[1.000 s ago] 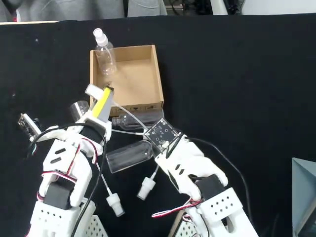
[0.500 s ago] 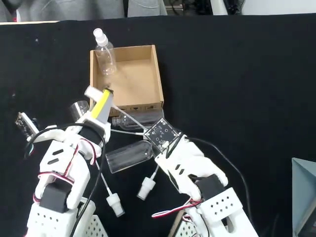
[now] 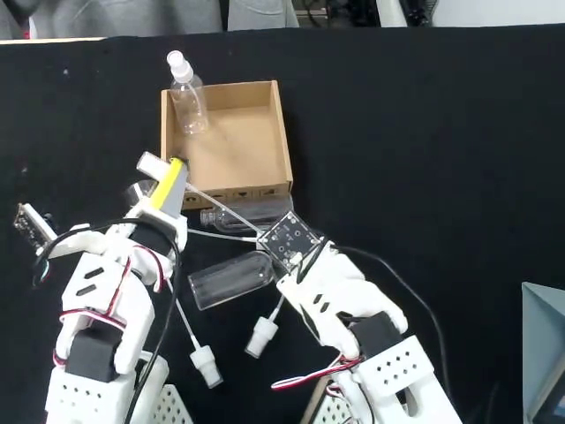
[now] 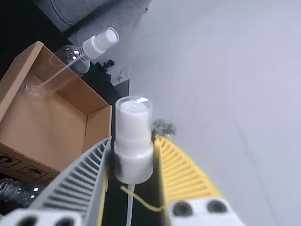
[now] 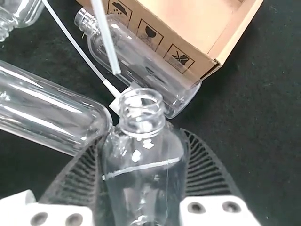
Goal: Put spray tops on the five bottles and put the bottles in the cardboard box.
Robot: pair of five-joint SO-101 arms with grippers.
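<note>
Capped bottle [image 3: 187, 102] leans in the cardboard box [image 3: 284, 132] corner; uncapped clear bottles [image 3: 229, 279], perhaps three, lie nearby.

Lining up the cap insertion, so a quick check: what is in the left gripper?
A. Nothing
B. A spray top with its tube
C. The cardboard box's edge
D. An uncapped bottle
B: the left gripper is shut on the spray top, thin tube trailing from it; the open bottle sits in the right gripper.
</note>
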